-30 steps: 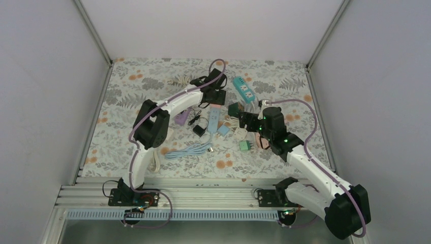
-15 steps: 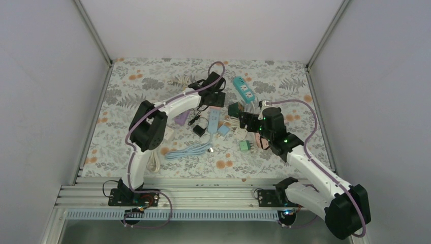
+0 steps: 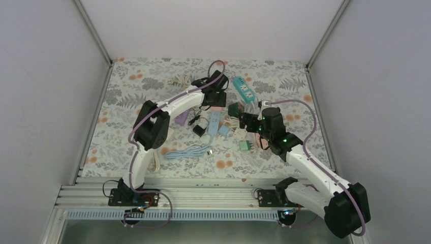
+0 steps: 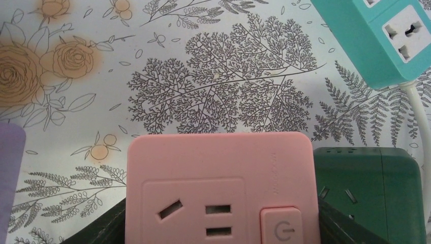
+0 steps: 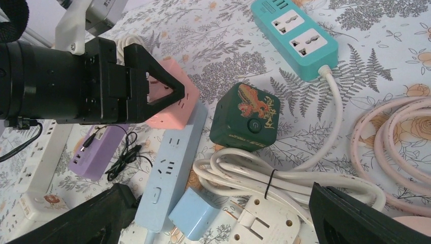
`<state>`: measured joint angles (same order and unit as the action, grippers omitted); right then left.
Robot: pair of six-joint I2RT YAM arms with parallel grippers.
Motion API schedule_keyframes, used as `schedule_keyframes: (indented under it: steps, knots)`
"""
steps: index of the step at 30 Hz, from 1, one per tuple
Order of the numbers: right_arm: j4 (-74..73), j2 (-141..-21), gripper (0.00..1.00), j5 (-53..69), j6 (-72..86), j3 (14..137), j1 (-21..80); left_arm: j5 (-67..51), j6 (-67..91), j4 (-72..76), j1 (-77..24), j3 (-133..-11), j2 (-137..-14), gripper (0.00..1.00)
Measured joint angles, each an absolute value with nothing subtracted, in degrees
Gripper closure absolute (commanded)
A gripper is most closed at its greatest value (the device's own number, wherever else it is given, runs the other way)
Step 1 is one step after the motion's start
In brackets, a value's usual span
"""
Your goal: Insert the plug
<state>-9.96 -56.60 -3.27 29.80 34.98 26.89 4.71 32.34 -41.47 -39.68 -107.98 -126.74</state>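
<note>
While left pincer (image 4: 223,231) grips pink socket (image 4: 218,168), right pincer (image 5: 223,206) gapes wide.

The pink socket block (image 4: 218,188) has a power symbol on its square button (image 4: 282,231). The raised lettering above it is too faint to read. The dark green socket cube (image 5: 246,119) bears a power symbol on its round button (image 5: 252,123). No words or numbers are legible.
</note>
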Motion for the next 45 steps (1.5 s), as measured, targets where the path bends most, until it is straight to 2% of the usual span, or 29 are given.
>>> schedule_keyframes:
  steps: [17,30,45]
  knots:
    - [-10.13,-58.48,0.07,-3.64,30.41,34.98,26.89,7.14,33.43,-36.95,-40.8,-102.85,-124.88,0.47]
    - [-10.9,-57.41,0.06,-6.09,31.59,34.65,26.89,14.37,33.01,-35.29,-43.62,-101.58,-126.39,0.47]
    - [-11.2,-57.39,0.06,-6.79,31.73,34.0,26.89,11.73,31.03,-31.59,-42.5,-98.13,-126.13,0.48]
